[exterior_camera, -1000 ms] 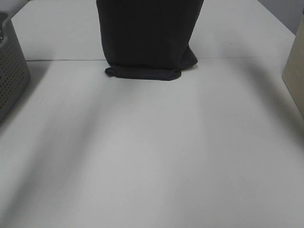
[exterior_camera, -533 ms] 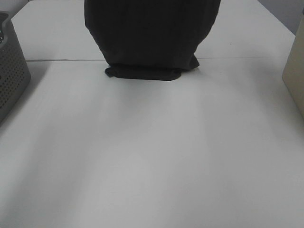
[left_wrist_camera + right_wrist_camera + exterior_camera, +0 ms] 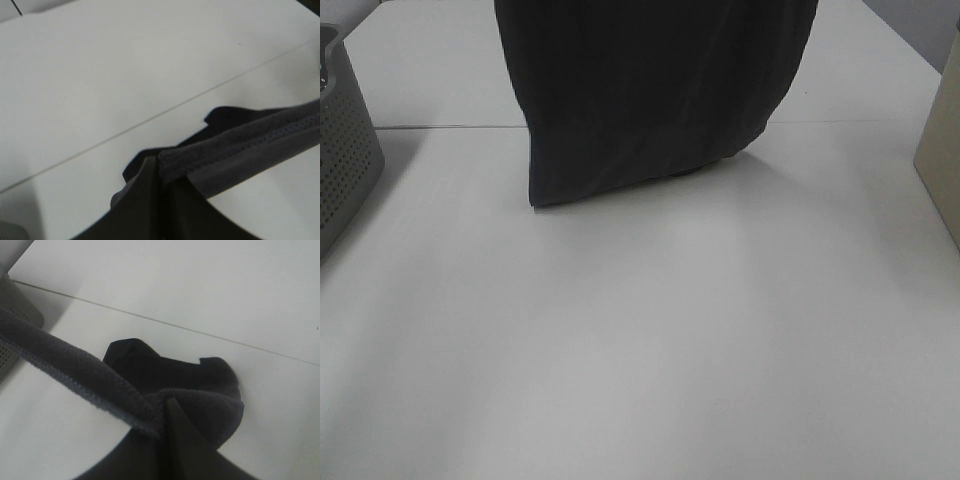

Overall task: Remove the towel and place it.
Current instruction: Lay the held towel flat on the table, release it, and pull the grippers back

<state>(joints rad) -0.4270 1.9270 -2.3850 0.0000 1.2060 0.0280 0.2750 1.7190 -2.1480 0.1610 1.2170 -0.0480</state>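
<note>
Jaws on both arms were clenched on the top hem of the towel (image 3: 650, 90), which hung between them over the counter (image 3: 640, 360). Within the last second I saw its bunched lower fold open out and swing nearer, so the lift looked nearly done. Bare counter lay in front, with the grey basket (image 3: 345, 150) at the left edge and a tan box (image 3: 945, 150) at the right, both well apart.

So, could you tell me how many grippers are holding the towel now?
2. The left gripper pinches one end of the hemmed edge of the towel, the right gripper the other end; neither shows in the high view.
</note>
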